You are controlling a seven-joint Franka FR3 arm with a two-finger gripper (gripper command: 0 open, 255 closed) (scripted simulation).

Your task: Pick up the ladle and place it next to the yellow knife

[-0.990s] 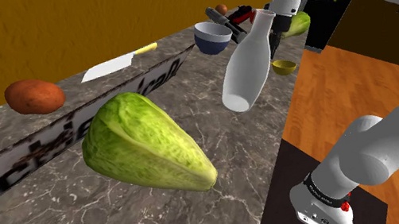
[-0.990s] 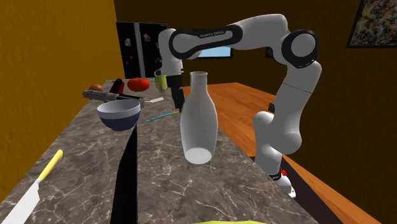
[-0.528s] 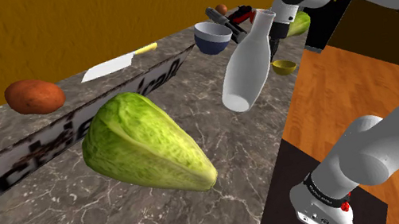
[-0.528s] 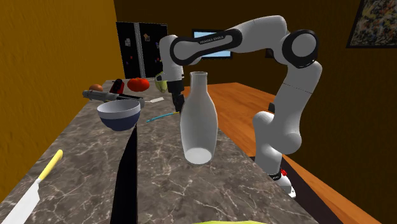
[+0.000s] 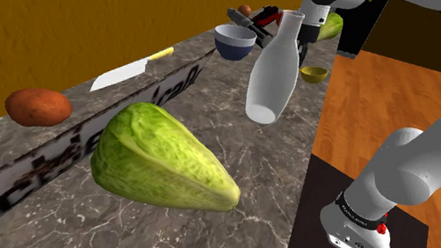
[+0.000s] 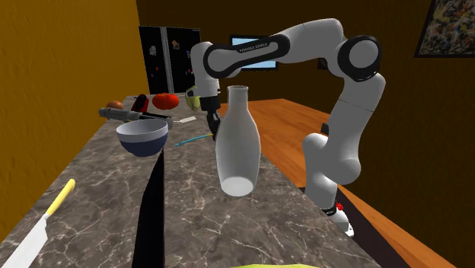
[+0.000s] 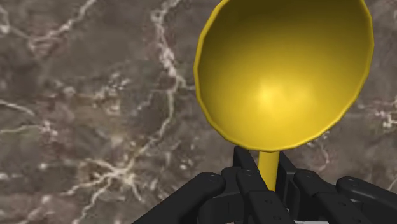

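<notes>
The ladle's yellow bowl (image 7: 283,70) lies on the marble counter just ahead of my gripper (image 7: 267,170), whose black fingers (image 7: 243,167) clasp the thin yellow handle. In the shoulder view the ladle bowl (image 5: 315,73) sits at the counter's far right edge, under the gripper (image 5: 310,37), which the white bottle partly hides. In the second exterior view the gripper (image 6: 210,124) stands low over the ladle's thin handle (image 6: 193,139). The yellow-handled knife (image 5: 133,70) lies far off on the counter's other side, also seen as the knife (image 6: 47,221).
A tall white bottle (image 5: 273,71) (image 6: 237,145) stands right beside the gripper. A blue bowl (image 5: 235,41) (image 6: 142,137) sits between ladle and knife. A big green cabbage (image 5: 161,158) and a brown potato (image 5: 39,106) lie nearer. The counter edge (image 5: 304,160) drops to wooden floor.
The arm sank a little toward the counter early in the second, bringing the gripper down at the ladle handle. Nothing else on the counter has shifted.
</notes>
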